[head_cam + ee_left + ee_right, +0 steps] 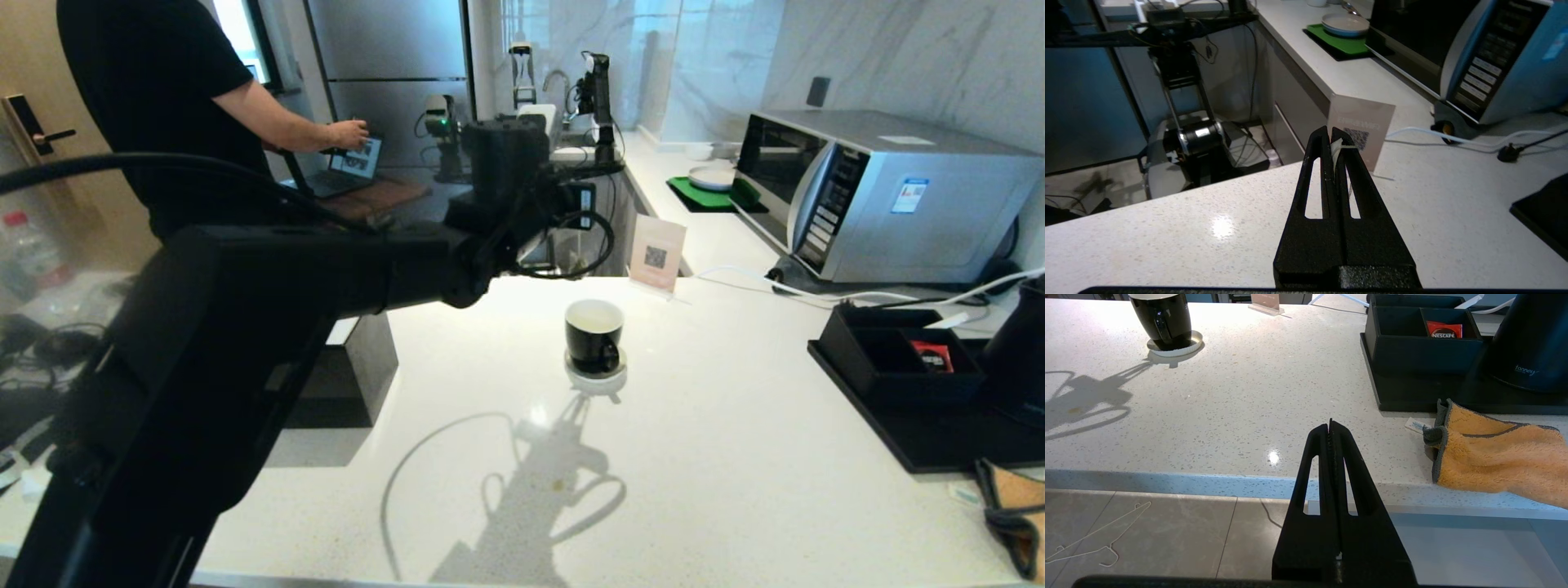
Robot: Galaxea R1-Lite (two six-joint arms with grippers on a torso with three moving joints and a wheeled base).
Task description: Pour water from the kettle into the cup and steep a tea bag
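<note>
While the left tool (1331, 132) hangs raised above the white speckled stone desk (735, 457), its two black tapered fingers are clenched on a thin white tag and thread (1340, 148), apparently the string of a tea bag; the bag itself cannot be seen in any view. The small glossy black cup (594, 335) with white inside stands upright on its small white saucer (596, 380), near the middle of the desk, handle turned toward the robot; it lies below the left tool and a little to its right in the head view, so the coming move is judged to turn on bringing the string plumb over the rim. The left arm is clearly the nearer one; the right tool (1331, 424) is clenched on nothing and parked low off the desk's near edge. The matte black rounded kettle (1531, 343) sits upright on a black tray (1412, 398) at the desk's right end, well apart from the cup. Whether the cup holds water cannot be told.
</note>
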